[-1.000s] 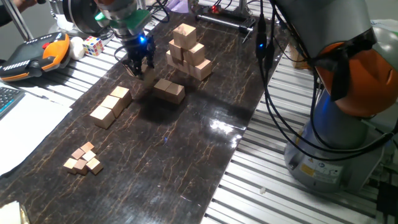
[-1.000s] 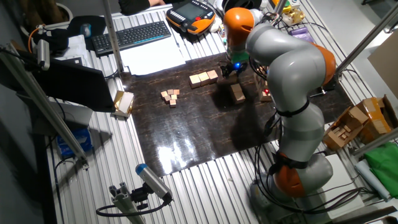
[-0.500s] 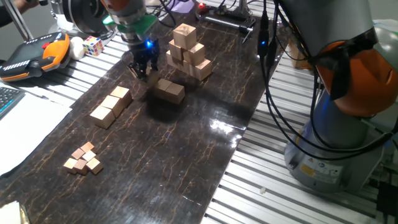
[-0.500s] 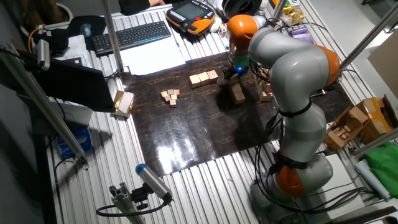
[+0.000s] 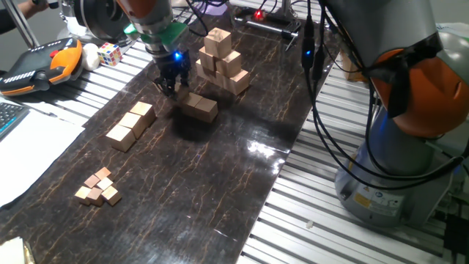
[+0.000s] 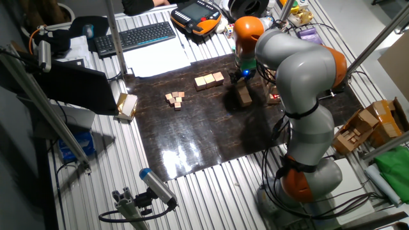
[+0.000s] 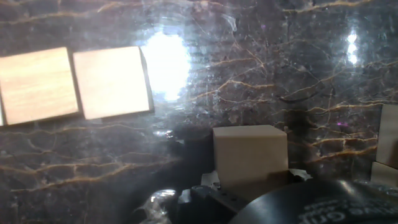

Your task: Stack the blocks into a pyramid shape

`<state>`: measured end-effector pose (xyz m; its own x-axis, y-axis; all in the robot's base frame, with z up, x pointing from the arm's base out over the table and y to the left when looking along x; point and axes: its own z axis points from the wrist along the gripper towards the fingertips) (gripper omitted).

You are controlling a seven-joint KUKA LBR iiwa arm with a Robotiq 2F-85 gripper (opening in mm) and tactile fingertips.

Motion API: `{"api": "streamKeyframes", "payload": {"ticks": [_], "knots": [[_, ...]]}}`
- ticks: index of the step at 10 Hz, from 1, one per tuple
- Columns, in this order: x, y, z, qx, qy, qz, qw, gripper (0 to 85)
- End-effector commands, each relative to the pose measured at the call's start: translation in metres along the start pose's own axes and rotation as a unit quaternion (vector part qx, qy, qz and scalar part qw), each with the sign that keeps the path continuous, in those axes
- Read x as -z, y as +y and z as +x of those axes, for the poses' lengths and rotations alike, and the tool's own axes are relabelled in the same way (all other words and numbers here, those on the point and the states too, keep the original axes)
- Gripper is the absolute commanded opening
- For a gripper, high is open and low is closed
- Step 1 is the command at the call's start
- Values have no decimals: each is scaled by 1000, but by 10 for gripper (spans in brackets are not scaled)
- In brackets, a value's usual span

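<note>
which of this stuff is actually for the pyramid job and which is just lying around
For the job: row of three blocks, pair of blocks, block at the gripper.
Lying about: taller stack, tiny cubes, puzzle cube, keyboard.

Dark two-finger gripper (image 5: 170, 82) jaw gap: about half open, a block between the fingertips. Hand view: leftmost light-tan wooden cube (image 7: 36, 85) cut by frame edge; glare patch (image 7: 166, 57) blurs dark marbled mat (image 7: 261, 74).

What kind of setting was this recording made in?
Most likely a robotics lab bench: a slatted aluminium table with a dark marble-patterned mat, a keyboard and an orange teach pendant beside it, and loose cables around the arm.
</note>
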<state>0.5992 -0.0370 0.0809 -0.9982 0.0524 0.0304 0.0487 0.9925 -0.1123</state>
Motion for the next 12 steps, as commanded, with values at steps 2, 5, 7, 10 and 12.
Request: {"api": "streamKeyframes", "payload": {"ticks": [2,5,7,10,12], "knots": [[-2,0,0,-2,5,0,1000,417],[-6,-1,2,-4,12,-1,1000,417],[-9,-1,3,-4,13,-3,1000,420],[-13,0,3,-2,13,-6,1000,430],[-15,0,3,2,13,-6,1000,443]]}}
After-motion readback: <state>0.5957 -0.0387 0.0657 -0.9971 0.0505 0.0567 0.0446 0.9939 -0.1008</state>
